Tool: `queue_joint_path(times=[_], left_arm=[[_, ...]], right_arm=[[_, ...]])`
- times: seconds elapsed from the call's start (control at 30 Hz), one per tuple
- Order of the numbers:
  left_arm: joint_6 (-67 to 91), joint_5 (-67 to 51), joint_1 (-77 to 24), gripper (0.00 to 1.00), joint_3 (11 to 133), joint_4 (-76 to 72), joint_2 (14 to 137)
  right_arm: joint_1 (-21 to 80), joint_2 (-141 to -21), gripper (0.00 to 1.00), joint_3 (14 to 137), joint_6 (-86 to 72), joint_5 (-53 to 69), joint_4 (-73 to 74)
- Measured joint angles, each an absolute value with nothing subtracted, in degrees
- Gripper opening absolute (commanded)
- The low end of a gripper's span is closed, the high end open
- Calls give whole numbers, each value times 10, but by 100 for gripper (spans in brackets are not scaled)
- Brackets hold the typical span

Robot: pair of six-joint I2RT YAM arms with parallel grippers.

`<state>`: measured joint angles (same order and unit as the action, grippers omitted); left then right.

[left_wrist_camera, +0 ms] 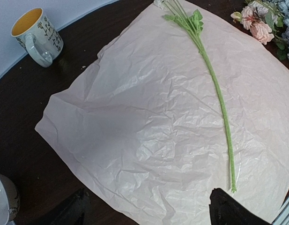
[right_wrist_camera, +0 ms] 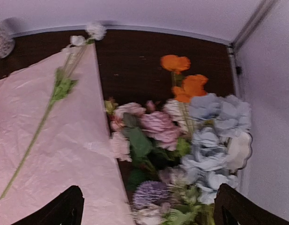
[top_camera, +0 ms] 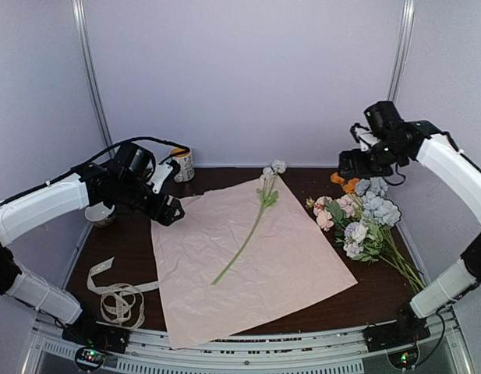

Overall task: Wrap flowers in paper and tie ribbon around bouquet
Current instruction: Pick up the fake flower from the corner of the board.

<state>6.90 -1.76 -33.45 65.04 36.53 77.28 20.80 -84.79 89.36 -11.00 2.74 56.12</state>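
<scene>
Laying the flowers [top_camera: 369,222] onto the paper [top_camera: 287,265] looks like the step in hand. One stem [top_camera: 244,241] lies diagonally across the sheet, and the rest sit bunched by the bench's [top_camera: 373,300] right edge. The right hand [top_camera: 351,165] hangs above the bunch's blooms, fingers wide apart and empty. Its next move probably calls for descending onto one stem. The left hand [top_camera: 168,212] hovers spread and empty over the paper's left edge. The ribbon [top_camera: 115,296] lies near the front left corner.
</scene>
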Motion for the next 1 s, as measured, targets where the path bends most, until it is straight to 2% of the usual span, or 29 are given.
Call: queue_joint_path(times=[0.07, 0.1, 0.13, 0.2, 0.3, 0.43, 0.6, 0.9, 1.0], left_arm=[[68, -17, -335, 90, 648, 366, 770], [67, -18, -335, 90, 648, 365, 769], [67, -18, -335, 90, 647, 365, 768], [66, -18, -335, 90, 645, 365, 766], [65, -18, -335, 90, 642, 366, 764], [63, -18, -335, 89, 641, 366, 763], [62, -21, -335, 89, 641, 366, 761], [59, -24, -335, 89, 640, 366, 755], [58, -24, -335, 89, 640, 366, 753]], right_arm=[[163, -782, 100, 831, -52, -83, 548], [150, -760, 96, 798, -24, -116, 545], [138, -745, 89, 759, 7, -146, 549], [124, -741, 73, 714, 44, -174, 563], [106, -770, 65, 650, 80, -193, 565], [51, -774, 46, 601, 104, -169, 572], [-25, -815, 47, 635, 101, -103, 567], [-53, -936, 42, 653, 92, -50, 564], [-56, -952, 32, 657, 90, -49, 569]])
